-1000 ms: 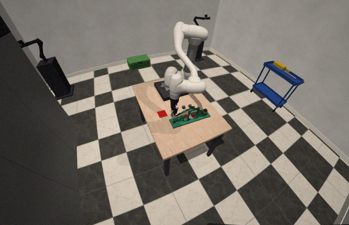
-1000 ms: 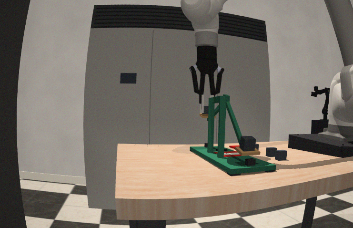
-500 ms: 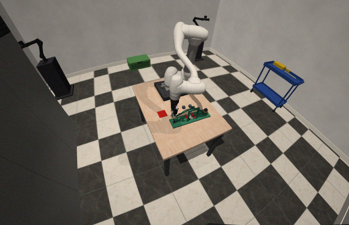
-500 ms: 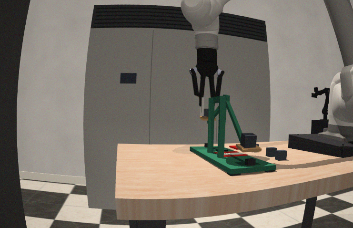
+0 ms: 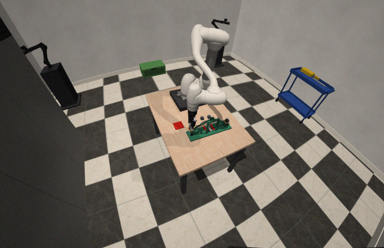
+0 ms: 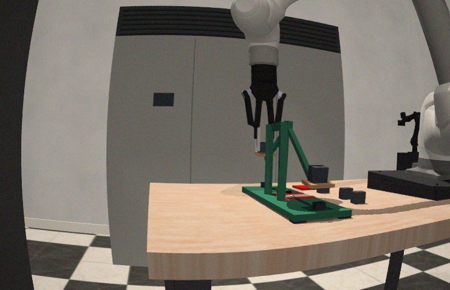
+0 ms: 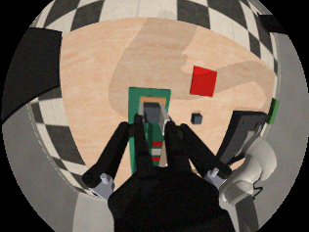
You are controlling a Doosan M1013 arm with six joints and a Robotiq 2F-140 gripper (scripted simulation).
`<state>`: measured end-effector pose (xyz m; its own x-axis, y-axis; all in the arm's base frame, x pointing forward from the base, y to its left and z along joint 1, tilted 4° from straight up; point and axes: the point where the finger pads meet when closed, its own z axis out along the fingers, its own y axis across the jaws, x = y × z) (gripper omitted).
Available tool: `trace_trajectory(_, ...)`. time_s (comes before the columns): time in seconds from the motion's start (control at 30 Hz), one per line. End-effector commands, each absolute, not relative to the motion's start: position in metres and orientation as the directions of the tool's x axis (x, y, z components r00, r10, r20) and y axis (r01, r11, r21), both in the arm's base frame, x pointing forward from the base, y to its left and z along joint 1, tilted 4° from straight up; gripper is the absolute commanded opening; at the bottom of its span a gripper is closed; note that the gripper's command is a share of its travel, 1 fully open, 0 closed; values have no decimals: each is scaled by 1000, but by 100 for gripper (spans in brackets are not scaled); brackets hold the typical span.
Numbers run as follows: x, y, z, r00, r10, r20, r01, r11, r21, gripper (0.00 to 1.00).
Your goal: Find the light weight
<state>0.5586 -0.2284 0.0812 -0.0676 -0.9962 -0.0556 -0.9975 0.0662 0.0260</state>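
Note:
My gripper [image 5: 192, 127] [image 6: 266, 147] [image 7: 151, 110] is shut on a dark weight [image 6: 262, 146] [image 7: 152, 112], at the far pan [image 6: 260, 154] [image 7: 153, 99] of the green rocker balance [image 5: 195, 138] [image 6: 283, 160] [image 7: 134, 97]. Another weight [image 5: 227, 120] [image 6: 318, 174] sits in the near pan [image 6: 329, 185], which hangs lower, clear of its black stop. The red dish [image 5: 178, 125] [image 6: 300, 187] [image 7: 202, 81] lies flat and bare on the table. Loose weights [image 5: 201, 118] [image 5: 209, 116] [image 6: 345, 193] [image 6: 357, 197] [image 7: 197, 118] stand behind the balance. The pointer's exact place over the fields is unclear.
The wooden table [image 5: 195, 161] [image 6: 204, 222] carries the balance and the arm's black base plate [image 5: 176, 97] [image 6: 396, 181] [image 7: 234, 133]. The balance's green uprights stand close beside my fingers in the exterior view. A blue cart [image 5: 297, 105] and a green box [image 5: 152, 69] stand on the floor.

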Motion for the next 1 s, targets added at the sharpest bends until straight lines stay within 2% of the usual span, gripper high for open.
trace_trajectory(0.0, 560, -222, 77, -70, -996, -61, -997, 69, 26, 24)
trace_trajectory(0.97, 560, -214, 58, -70, -996, -61, -997, 69, 26, 24)
